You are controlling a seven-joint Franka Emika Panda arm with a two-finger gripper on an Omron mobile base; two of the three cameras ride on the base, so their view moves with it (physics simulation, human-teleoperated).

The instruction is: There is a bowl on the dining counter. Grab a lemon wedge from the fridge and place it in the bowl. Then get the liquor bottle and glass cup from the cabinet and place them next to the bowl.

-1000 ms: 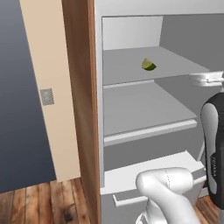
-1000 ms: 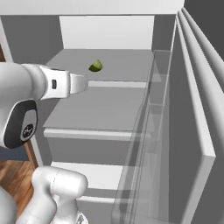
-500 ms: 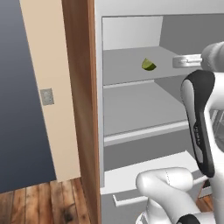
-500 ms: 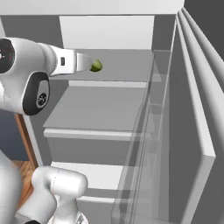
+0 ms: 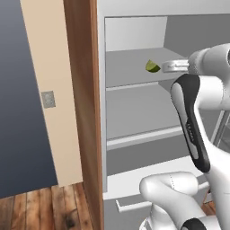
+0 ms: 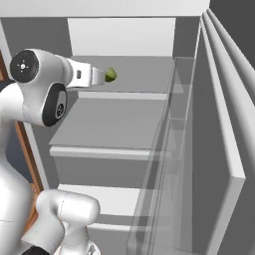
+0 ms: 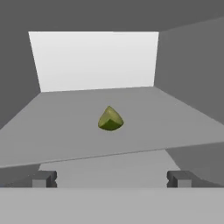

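Observation:
A small yellow-green lemon wedge (image 5: 152, 67) (image 6: 110, 74) (image 7: 110, 119) lies on the upper shelf (image 7: 65, 127) of the open fridge. My gripper (image 7: 110, 179) points straight at it from the shelf's front edge, a short way off and not touching. Both dark fingertips (image 7: 43, 179) stand wide apart with nothing between them, so the gripper is open. In the base views the hand (image 5: 173, 66) (image 6: 94, 76) reaches level with that shelf, just beside the wedge. The bowl, liquor bottle and glass cup are out of view.
Below the lemon's shelf sits one more grey shelf, with a white surface beneath it. The wooden side panel (image 5: 83, 112) rises at the fridge's left. The open fridge door with clear bins (image 6: 169, 164) stands along the right.
The arm has swung up and forward, bringing the hand closer to the lemon wedge at the upper shelf. The wedge has not moved. The jaws stayed wide.

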